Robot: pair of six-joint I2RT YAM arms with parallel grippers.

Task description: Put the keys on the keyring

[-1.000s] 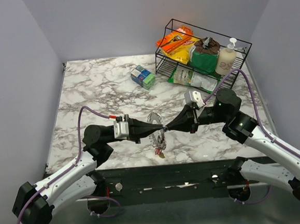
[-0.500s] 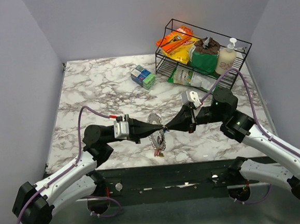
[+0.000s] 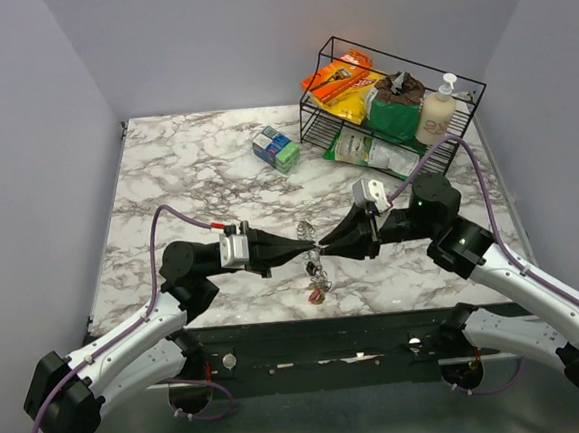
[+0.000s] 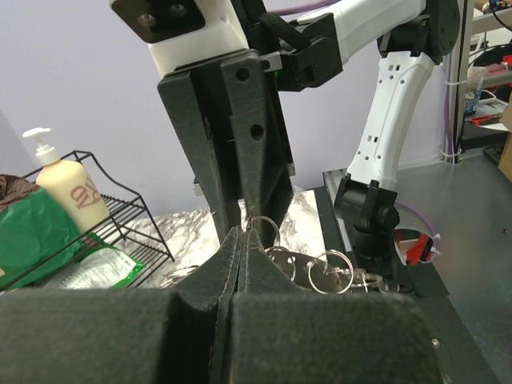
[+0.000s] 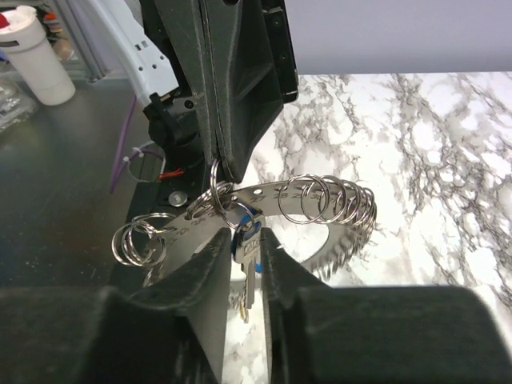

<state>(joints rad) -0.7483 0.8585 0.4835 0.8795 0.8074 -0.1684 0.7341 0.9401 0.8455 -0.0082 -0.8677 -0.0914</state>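
The top external view looks down steeply from high over the near edge of the marble worktop (image 3: 185,164), far enough back to take in all of it and the wire rack (image 3: 305,115) at its far right corner. The left wrist camera rides close behind the left tool (image 4: 242,232), facing rightward toward the right arm (image 4: 384,120), with the rack off to its left. The right wrist camera sits just behind the right tool (image 5: 244,240), facing leftward. All three views share the keyring (image 5: 312,196) where the tool tips meet.
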